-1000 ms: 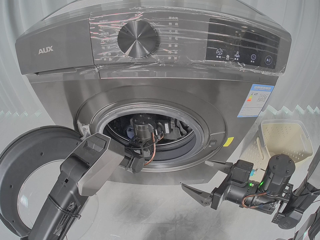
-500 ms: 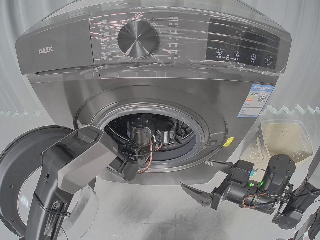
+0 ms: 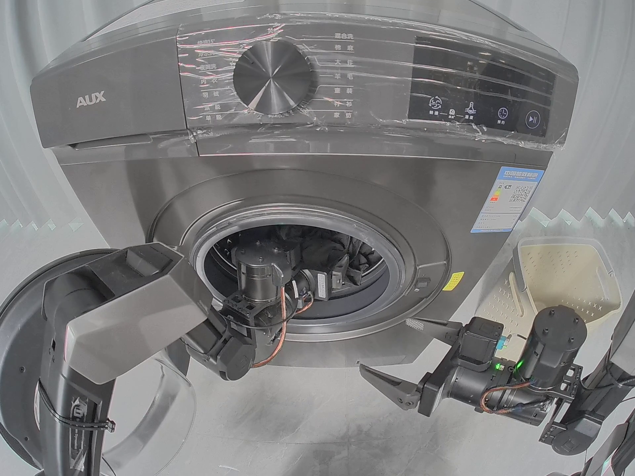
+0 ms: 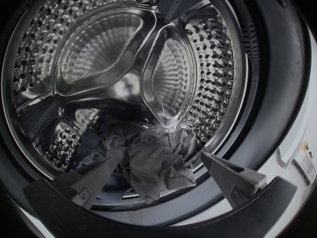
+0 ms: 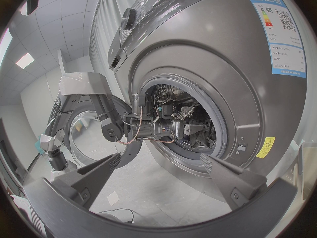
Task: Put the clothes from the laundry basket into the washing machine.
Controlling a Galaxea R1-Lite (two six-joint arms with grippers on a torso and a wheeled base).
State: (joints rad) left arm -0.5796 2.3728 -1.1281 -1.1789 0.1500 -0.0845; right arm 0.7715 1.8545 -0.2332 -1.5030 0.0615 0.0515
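The clothes (image 4: 148, 179) lie heaped in the washing machine (image 3: 317, 160) drum (image 4: 99, 50) — released, I judge, since the left gripper (image 4: 158, 155) at its mouth gapes empty — while the right gripper (image 3: 387, 346) hangs open near the bare-looking laundry basket (image 3: 612, 285).

One washing machine (image 3: 317, 166), with one round door (image 3: 20, 325), one dial (image 3: 272, 77), one blue-and-white label (image 3: 514, 198) and one yellow sticker (image 3: 453, 281). One laundry basket (image 3: 569, 279). One heap of grey clothes (image 4: 155, 162) in one drum (image 4: 211, 66), garments too tangled to count. Two grippers: one left gripper (image 4: 159, 156), one right gripper (image 3: 385, 345).
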